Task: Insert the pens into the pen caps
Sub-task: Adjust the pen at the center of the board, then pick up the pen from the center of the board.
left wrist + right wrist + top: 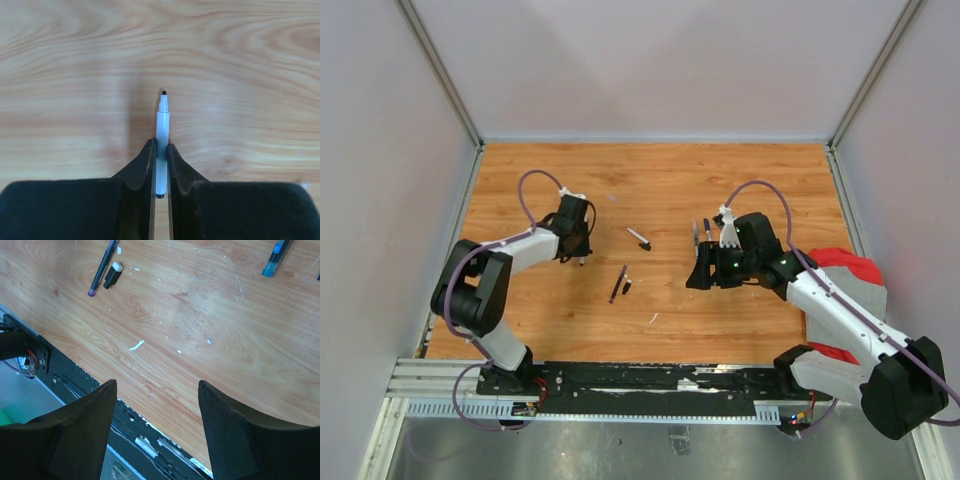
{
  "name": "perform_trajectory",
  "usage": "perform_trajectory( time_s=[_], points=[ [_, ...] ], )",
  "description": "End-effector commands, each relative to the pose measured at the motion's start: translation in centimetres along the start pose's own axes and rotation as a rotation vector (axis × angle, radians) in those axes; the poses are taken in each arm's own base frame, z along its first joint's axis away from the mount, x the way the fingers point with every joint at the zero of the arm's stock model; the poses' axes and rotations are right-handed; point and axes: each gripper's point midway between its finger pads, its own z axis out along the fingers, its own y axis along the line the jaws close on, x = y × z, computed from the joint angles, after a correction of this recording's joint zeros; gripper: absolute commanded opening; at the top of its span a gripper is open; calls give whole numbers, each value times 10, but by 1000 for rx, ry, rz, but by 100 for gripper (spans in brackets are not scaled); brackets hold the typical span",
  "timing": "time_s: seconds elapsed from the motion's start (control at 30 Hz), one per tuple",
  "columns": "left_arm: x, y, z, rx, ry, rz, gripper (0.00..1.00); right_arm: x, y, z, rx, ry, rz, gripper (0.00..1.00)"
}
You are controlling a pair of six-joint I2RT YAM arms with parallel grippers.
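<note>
Top external: we see a black cap [627, 286] and loose pen [618, 284] on the table [760, 180], between our grippers. Left wrist: left gripper [160, 150] clamps a white pen [162, 125], tip pointing forward. Right wrist: right gripper [155, 390] gapes empty, cap ahead, off to its left.

Table [75, 60] wood-grain, smooth, lightly scuffed; pen [162, 125] smooth plastic; left claw [160, 150] matt, perhaps rubber.

Nothing readable here, honestly. The pen [162, 127] has a plain barrel and the worktop [240, 75] shows just wood grain.
</note>
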Motion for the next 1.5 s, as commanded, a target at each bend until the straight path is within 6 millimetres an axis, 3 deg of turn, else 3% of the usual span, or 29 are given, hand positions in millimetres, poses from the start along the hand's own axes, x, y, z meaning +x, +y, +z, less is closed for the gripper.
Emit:
perform_trajectory(
  time_s=[0.0,0.17,0.33,0.5,0.67,0.87,1.07,1.3,1.47],
  points=[
    [0,-71,1,157,42,94,6,-3,4,-4,6,-22,-4,67],
    [-6,-143,-14,248,4,210,6,-2,1,-7,21,-34,7,67],
    [19,-199,-26,327,21,283,6,-7,-8,-19,91,-101,32,68],
    [52,-229,-23,363,61,310,9,-16,-12,-36,128,-220,39,70],
    [57,-237,-26,368,57,316,33,-16,-12,-41,130,-235,37,70],
    [33,-237,-60,399,-21,311,45,-12,-14,-37,128,-223,47,70],
    [22,-201,-100,383,-105,273,47,-7,-17,-34,134,-209,47,70],
    [63,-140,-104,273,-27,268,49,-1,-18,-25,115,-179,59,71],
    [90,-120,-98,257,26,253,49,1,-14,-23,94,-164,60,71]
  ],
)
